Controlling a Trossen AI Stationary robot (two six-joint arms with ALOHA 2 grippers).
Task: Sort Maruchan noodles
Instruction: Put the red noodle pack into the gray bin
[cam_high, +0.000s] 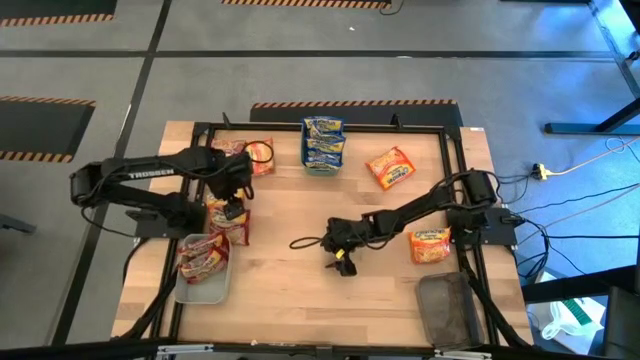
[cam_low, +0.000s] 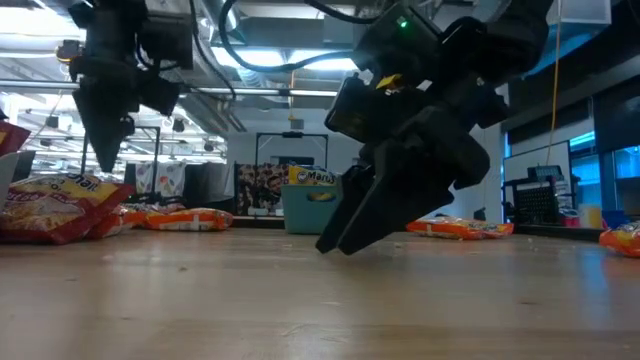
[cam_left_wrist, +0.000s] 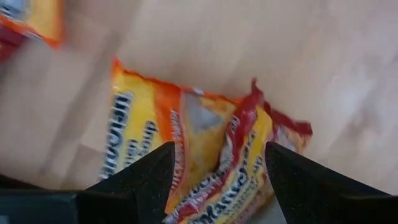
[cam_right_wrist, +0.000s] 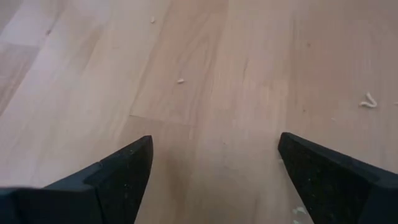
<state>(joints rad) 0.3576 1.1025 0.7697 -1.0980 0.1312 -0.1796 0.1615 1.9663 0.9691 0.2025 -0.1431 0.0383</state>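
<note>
The left gripper (cam_high: 232, 210) hangs over a loose pile of packets (cam_high: 228, 222) at about nine o'clock on the table (cam_high: 300, 290), jaws apart and empty, with two overlapping packets (cam_left_wrist: 186, 149) showing straight between its fingers (cam_left_wrist: 146, 177) in the left wrist view. The risk here is a double pick: closing on that overlap could lift both packets, or pinch only a crinkled edge that slips out on the way up. More packets already lie in the grey tray (cam_high: 213, 292) at seven o'clock, so a sloppy drop could land one on the rim or push another out. The right gripper (cam_high: 341, 262) sits low near the table's centre, jaws apart over bare wood with nothing between them; its fingertips look close enough to scrape the surface if it dips. Unsorted packets remain at one o'clock (cam_high: 390, 167), three o'clock (cam_high: 430, 244) and eleven o'clock (cam_high: 255, 155), with blue ones in the teal bin (cam_high: 323, 168) at twelve. A dark tray (cam_high: 447, 310) waits at five o'clock.
</note>
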